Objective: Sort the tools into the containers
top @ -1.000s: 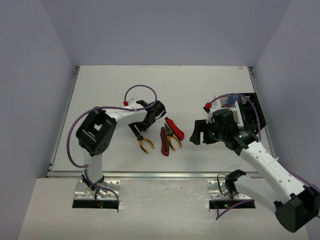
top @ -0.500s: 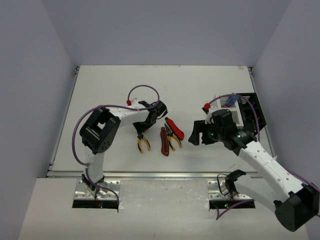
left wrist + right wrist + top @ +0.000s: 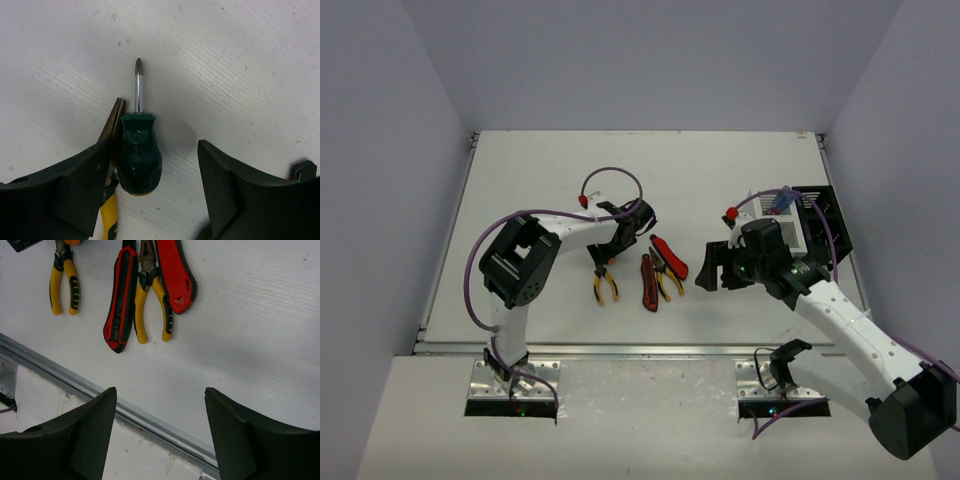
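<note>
Dark green plastic, stubby and barrel-shaped: the screwdriver (image 3: 139, 155) lies flat on the bench (image 3: 240, 60), right between the fingers of the left claw (image 3: 152, 165). Its fat handle sits in the gap and its bright steel shaft points straight out ahead of the fingertips. That claw is spread wide and grips nothing yet. The handle rests close to the left finger, with plenty of room on the right.

I'd judge it light and perfectly stiff. The handle looks moulded, with shallow ribs and a slight sheen, so it should give the pads some bite. The shaft is thin, smooth and round, likely to slip or roll, so the hold belongs across the thick middle of the handle.

One snag: the brownish metal nose of the pliers (image 3: 112, 122) is wedged between the left finger and the handle, tight against it, with a yellow grip (image 3: 110, 220) running back beneath the finger. A squeeze could catch both.

The right claw (image 3: 159, 395) hangs wide and empty. Ahead of it lie red-and-black cutters (image 3: 120, 300) and more yellow-handled pliers. Behind that arm stand the white bin (image 3: 798, 222) and the black bin (image 3: 832, 225).
</note>
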You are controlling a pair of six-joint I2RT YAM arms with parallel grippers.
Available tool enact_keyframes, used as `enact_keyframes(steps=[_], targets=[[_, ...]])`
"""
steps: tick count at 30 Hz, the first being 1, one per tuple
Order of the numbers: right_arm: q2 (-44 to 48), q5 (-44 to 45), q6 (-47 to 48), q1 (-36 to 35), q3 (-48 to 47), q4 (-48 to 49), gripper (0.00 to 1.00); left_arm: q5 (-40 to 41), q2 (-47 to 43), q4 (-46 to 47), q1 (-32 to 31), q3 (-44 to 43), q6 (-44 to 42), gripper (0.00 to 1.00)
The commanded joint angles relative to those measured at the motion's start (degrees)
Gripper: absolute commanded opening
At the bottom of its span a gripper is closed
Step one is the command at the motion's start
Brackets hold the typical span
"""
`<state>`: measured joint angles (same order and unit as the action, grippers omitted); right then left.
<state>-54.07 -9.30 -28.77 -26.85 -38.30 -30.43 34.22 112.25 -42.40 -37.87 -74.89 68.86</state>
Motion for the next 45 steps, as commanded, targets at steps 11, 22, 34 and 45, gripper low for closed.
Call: enact_keyframes(steps=[11, 22, 34, 45], targets=[[-1.2, -0.3, -0.5, -1.0, -0.1, 2.4, 0.70, 1.8, -2.5, 2.2, -0.6, -2.2, -4.0, 0.65], [-1.3, 0.0, -0.5, -1.4, 0.3, 2.4, 0.70, 0.9, -1.3, 3.6, -2.3, -2.6, -4.3, 0.63], [-1.3, -0.3, -0.2, -1.6, 0.7, 2.6, 0.70, 2.0, 1.9, 2.8, -2.1, -2.6, -2.0, 0.53], [-0.7, -1.6, -1.0, -1.6, 1.8, 4.2, 0.70, -1.5, 3.1, 8.0, -2.2, 0.1, -4.5, 0.22]])
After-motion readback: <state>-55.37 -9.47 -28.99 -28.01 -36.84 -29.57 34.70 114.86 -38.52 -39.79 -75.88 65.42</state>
